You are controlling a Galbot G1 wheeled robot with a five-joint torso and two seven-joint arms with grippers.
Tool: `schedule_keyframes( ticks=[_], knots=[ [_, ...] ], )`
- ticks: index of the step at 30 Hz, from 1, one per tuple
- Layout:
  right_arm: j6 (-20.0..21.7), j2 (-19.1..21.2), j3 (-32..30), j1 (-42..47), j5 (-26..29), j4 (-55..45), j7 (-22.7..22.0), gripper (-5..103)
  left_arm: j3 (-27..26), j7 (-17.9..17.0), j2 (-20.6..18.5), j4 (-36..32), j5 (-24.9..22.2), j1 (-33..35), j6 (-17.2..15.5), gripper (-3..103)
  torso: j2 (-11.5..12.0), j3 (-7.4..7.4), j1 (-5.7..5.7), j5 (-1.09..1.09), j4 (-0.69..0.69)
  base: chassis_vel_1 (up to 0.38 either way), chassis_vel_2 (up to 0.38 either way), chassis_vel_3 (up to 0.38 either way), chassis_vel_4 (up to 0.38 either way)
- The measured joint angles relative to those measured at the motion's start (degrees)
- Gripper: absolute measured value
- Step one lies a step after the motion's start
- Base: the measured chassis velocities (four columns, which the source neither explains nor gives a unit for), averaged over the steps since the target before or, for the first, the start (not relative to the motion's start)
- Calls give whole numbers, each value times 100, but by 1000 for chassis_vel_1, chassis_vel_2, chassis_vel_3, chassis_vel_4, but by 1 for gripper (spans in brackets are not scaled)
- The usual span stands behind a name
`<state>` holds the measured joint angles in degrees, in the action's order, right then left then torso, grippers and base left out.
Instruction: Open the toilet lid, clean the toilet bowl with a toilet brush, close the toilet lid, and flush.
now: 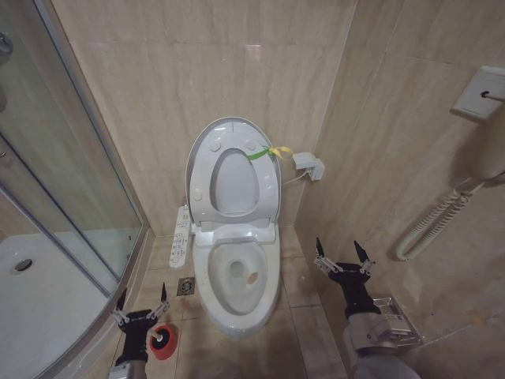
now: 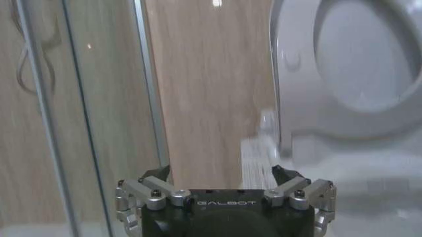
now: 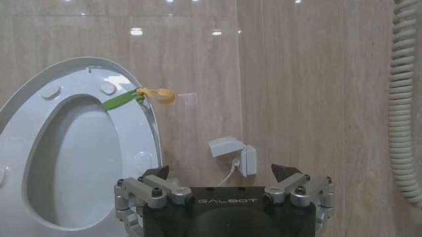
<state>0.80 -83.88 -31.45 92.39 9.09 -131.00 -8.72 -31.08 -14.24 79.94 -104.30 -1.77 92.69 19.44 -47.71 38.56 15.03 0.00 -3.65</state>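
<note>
Two grippers: both are empty with jaws spread wide; neither touches anything.
Left gripper (image 1: 143, 304): low at about 7 o'clock in the head view, just above the toilet brush, between the shower glass and the toilet.
Right gripper (image 1: 344, 254): at about 4 o'clock, off to the toilet's right, near the tiled wall; it looks idle.
Step in hand: judging by the raised lid and the brush resting in its holder, picking up the brush comes next.
Doing it well: the left gripper should likely descend straight over the handle, centre it between the jaws, close firmly, then lift vertically so the holder is not dragged or tipped. The shower glass close by leaves little room for sideways swings.
Toilet brush (image 1: 160, 340): a slim white handle in a small round red holder on the floor, at the toilet's 8 o'clock, its handle partly hidden behind the left gripper.
Toilet lid (image 1: 234, 126): glossy white, upright against the back wall, with the seat ring (image 1: 268, 185) raised against it; a yellow-green strap (image 1: 270, 151) sits at its rim at about 2 o'clock.
Toilet bowl (image 1: 237, 272): white, elongated oval, open, with a small brownish mark inside near its 4 o'clock.
Button panel (image 1: 181, 235): white, along the bowl's left side.
</note>
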Motion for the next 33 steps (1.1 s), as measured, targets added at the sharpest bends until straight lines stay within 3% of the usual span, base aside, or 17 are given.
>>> schedule_keyframes(
  ticks=[10,20,33],
  knots=[
    [0,0,0,0,0,0,0,100,134,-130,114,1210,-11,-487,167,100,0,0,0,0,0,0,0,0,0],
    [0,0,0,0,0,0,0,100,69,-225,117,1979,-36,-804,308,98,0,0,0,0,1,0,0,0,0],
    [0,0,0,0,0,0,0,100,-9,-266,96,3163,-424,-1270,363,95,0,0,0,0,0,0,0,0,0]
  ],
)
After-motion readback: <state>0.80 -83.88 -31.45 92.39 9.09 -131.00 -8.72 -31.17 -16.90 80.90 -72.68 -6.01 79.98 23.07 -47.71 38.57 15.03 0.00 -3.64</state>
